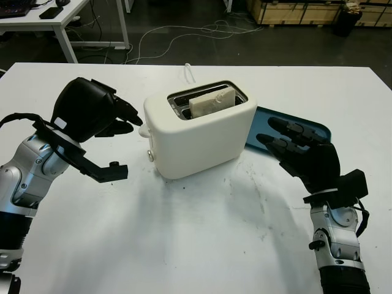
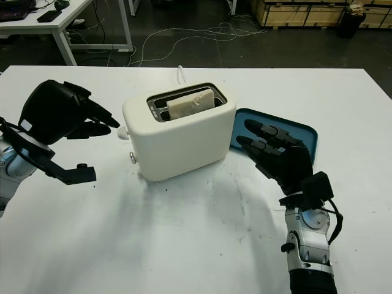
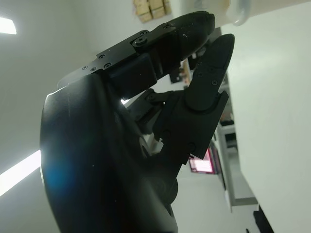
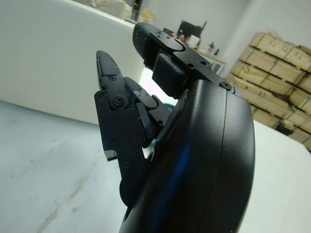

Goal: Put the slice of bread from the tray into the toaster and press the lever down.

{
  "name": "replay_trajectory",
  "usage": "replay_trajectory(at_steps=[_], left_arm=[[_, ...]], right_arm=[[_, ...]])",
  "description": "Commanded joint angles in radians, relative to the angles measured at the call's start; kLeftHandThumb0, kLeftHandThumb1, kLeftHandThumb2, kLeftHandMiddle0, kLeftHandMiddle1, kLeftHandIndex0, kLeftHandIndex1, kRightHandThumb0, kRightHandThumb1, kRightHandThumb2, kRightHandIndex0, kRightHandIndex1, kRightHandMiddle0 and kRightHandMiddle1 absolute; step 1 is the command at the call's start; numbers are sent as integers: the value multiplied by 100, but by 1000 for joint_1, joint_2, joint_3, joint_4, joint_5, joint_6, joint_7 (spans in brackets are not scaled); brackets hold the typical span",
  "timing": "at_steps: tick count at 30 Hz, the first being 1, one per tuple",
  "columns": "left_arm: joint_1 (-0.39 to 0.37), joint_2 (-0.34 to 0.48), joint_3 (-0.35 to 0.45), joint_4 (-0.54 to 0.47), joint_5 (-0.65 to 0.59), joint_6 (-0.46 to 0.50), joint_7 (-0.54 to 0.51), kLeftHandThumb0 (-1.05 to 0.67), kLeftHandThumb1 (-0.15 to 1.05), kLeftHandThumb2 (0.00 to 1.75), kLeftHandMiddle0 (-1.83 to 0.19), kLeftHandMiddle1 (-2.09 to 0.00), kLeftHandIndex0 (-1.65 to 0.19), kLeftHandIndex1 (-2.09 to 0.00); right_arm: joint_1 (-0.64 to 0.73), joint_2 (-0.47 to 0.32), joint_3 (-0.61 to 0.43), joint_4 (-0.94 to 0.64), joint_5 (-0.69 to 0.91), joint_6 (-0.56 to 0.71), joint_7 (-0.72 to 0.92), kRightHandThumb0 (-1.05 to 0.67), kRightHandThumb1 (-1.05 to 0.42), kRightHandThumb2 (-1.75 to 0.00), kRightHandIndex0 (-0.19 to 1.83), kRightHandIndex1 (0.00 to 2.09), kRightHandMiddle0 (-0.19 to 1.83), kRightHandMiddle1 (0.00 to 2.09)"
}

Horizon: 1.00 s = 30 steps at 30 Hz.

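Your R hand (image 1: 294, 144) open, near table (image 1: 202, 245) edge, over blue tray (image 1: 318, 130) beside toaster (image 1: 199, 128). L hand (image 1: 116, 119) mostly closed, fingertips just short of lever (image 1: 144, 130). Bread slice (image 1: 211, 101) upright in 1 slot, apart from both hands.

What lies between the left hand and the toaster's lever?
Nothing: a short bare gap of white table separates the left hand from the white toaster's round lever knob, seen in both eye views.
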Motion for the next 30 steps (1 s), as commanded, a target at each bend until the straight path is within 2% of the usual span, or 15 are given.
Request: replay_trajectory(at_steps=[1,4,7,21,30], left_arm=[[-22,-3,-12,7,-3,4,-16,-35,70,0,-109,-95,-140,0],[-27,-6,-18,10,-3,2,-18,-34,70,0,-111,-85,-140,0],[-32,-10,-24,11,-4,3,-23,-34,69,0,-114,-85,-140,0],[-42,-13,-39,38,-9,-11,-21,-36,71,0,-110,-100,-139,0],[-38,-14,-41,50,-8,-8,-16,-35,72,0,-107,-100,-138,0]], right_arm=[[9,6,0,-15,-1,-9,-5,-27,-92,-2,95,1,90,0],[10,8,-1,-17,9,-7,-1,-27,-92,-2,95,1,90,0],[10,5,-2,-11,9,-12,2,-29,-92,-2,95,0,90,0],[18,7,-1,-21,10,-4,1,-29,-92,-3,95,0,90,0],[23,7,3,-32,8,4,-8,-30,-92,-3,95,0,90,0]])
